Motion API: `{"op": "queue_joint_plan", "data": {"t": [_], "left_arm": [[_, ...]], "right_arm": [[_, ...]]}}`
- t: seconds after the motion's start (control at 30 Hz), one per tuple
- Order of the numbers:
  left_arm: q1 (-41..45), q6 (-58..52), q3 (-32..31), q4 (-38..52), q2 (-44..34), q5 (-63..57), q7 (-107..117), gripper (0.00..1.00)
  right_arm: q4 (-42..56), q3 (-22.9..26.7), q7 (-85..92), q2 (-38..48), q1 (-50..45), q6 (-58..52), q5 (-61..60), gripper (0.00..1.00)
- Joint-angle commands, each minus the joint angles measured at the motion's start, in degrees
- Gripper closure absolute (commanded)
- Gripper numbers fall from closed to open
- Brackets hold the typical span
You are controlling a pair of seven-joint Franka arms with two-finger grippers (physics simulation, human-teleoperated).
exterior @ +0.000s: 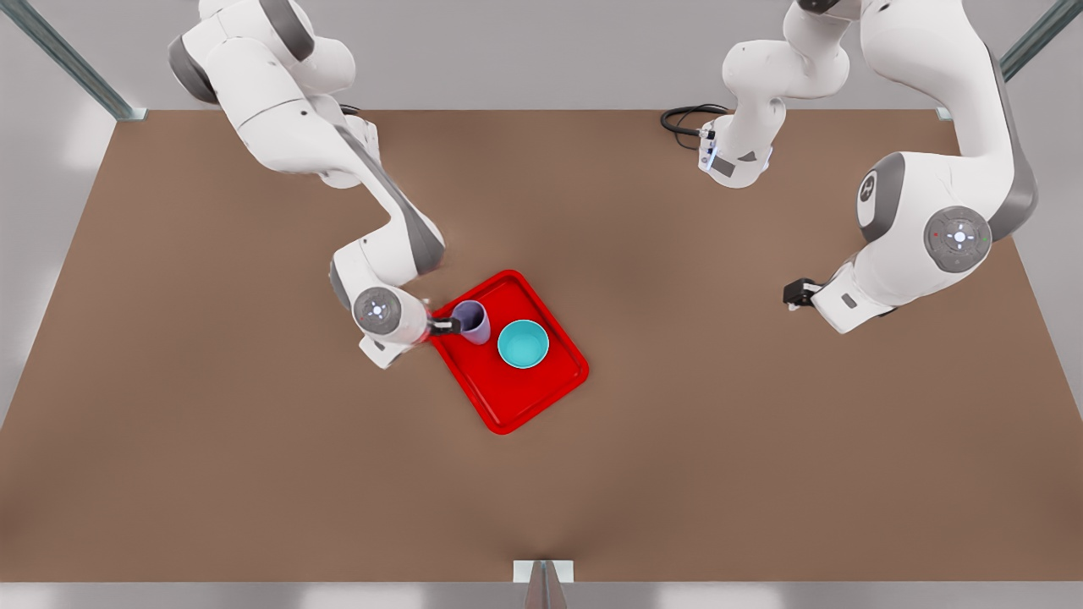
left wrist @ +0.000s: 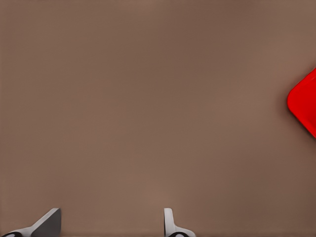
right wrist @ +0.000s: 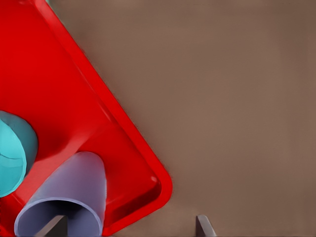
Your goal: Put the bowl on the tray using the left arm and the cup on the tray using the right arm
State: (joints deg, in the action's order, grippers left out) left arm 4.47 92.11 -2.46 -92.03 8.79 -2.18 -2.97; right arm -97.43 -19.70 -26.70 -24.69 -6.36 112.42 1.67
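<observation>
Red tray [exterior: 508, 397] carries bowl [exterior: 523, 344] and cup [exterior: 472, 321].
Right hand [exterior: 446, 325] apparently straddles the cup's rim, fingers spread; lifting crooked could topple it. Left hand [exterior: 795, 293], open, empty, waits well apart.

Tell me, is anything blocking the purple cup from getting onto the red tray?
No. The cup already stands on the tray, beside the bowl. The right gripper is at the cup's rim, one finger inside and one outside. The left gripper waits open over bare table, far off.
</observation>
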Motion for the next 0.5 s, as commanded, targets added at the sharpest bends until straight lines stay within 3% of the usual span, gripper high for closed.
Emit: {"op": "queue_joint_plan", "data": {"t": [0.0,0.07,0.13,0.2,0.27,0.47], "left_arm": [[0.01,0.0,0.0,0.01,0.0,-0.01,0.07,0.0],[0.01,-1.05,0.0,3.25,1.31,0.42,0.77,0.0],[0.1,-2.8,-0.09,5.71,2.19,0.95,0.77,0.0],[0.1,-12.83,-0.09,14.42,8.08,0.95,0.77,0.0],[0.1,-12.92,-0.09,14.34,8.17,0.51,0.69,0.0],[0.1,-12.48,-0.09,14.33,8.7,0.16,0.69,0.0]], "right_arm": [[0.31,-0.08,0.24,1.3,1.33,0.0,0.0,0.0],[1.28,0.1,1.82,7.8,7.84,0.26,0.09,0.0],[4.7,13.19,10.94,10.45,2.13,-8.25,-0.53,0.0],[6.18,17.5,20.53,15.28,5.65,-15.8,-2.45,0.0],[16.83,19.43,22.83,12.91,6.8,-27.25,-2.55,0.0],[16.39,21.9,24.59,13.27,5.65,-27.25,-3.43,0.0]]}}
